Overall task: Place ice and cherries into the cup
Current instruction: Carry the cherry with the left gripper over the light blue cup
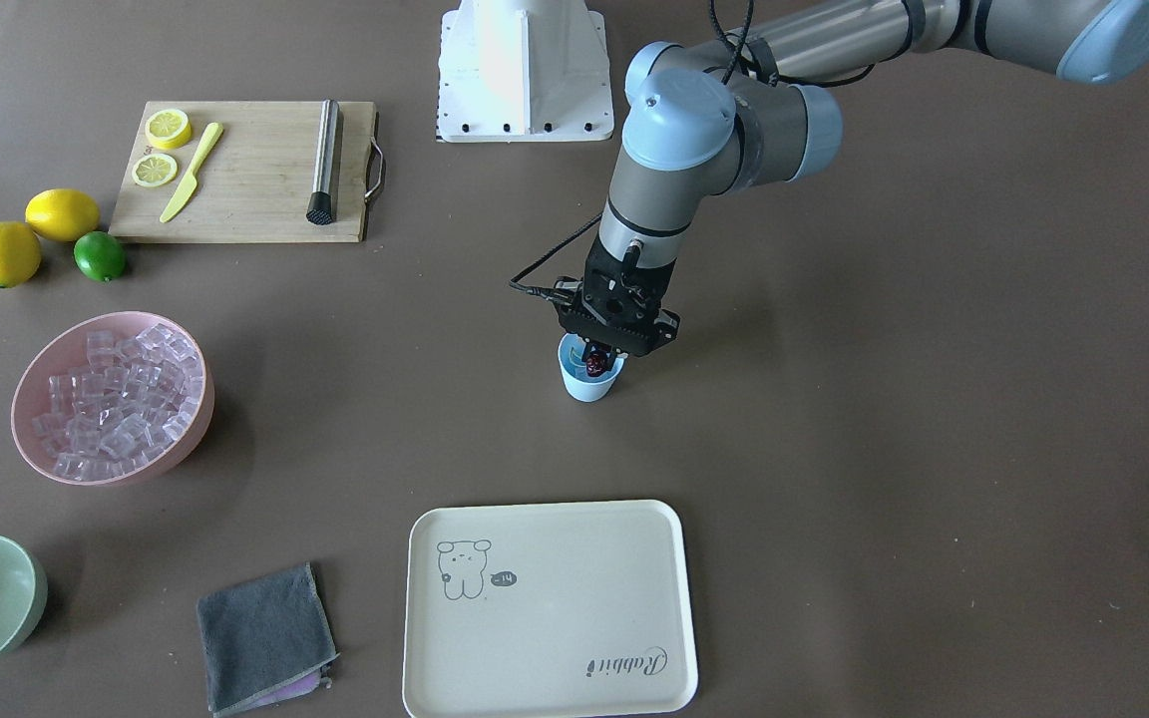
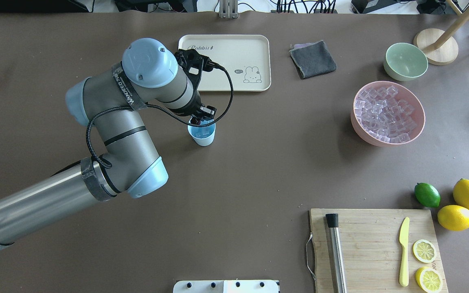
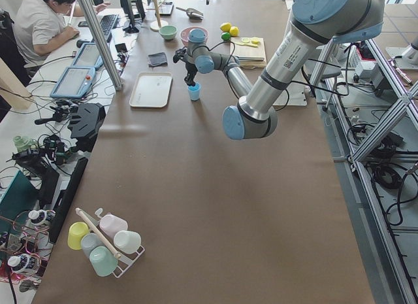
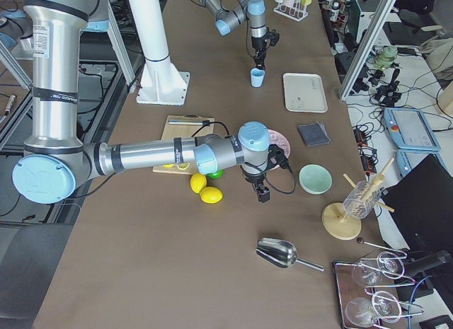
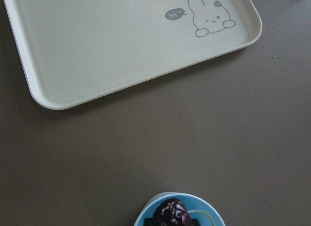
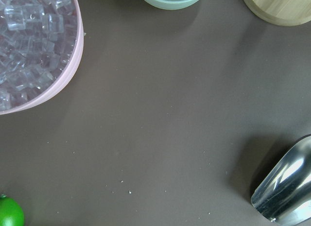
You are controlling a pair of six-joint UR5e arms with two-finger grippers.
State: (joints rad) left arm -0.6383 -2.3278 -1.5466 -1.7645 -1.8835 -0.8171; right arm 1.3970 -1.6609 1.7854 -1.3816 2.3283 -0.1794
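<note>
The light-blue cup (image 1: pixel 584 385) stands mid-table. My left gripper (image 1: pixel 597 357) hangs straight over the cup's mouth, shut on the dark red cherries (image 1: pixel 595 367). In the left wrist view the cherries (image 5: pixel 173 212) sit just above the cup's rim (image 5: pixel 214 217). The ice (image 2: pixel 386 114) is heaped in a pink bowl (image 2: pixel 417 126) far to the cup's right. My right gripper (image 4: pixel 262 194) shows only in the exterior right view, low over the table between that bowl and a metal scoop; it is open.
Beyond the cup lies a cream tray (image 2: pixel 226 61), with a grey cloth (image 2: pixel 313 59) and a pale green bowl (image 2: pixel 405 62) further right. A cutting board (image 2: pixel 364 244) carries a muddler, a knife and lemon slices; two lemons and a lime (image 2: pixel 427 194) lie beside it. A metal scoop (image 6: pixel 286 187) lies near my right wrist.
</note>
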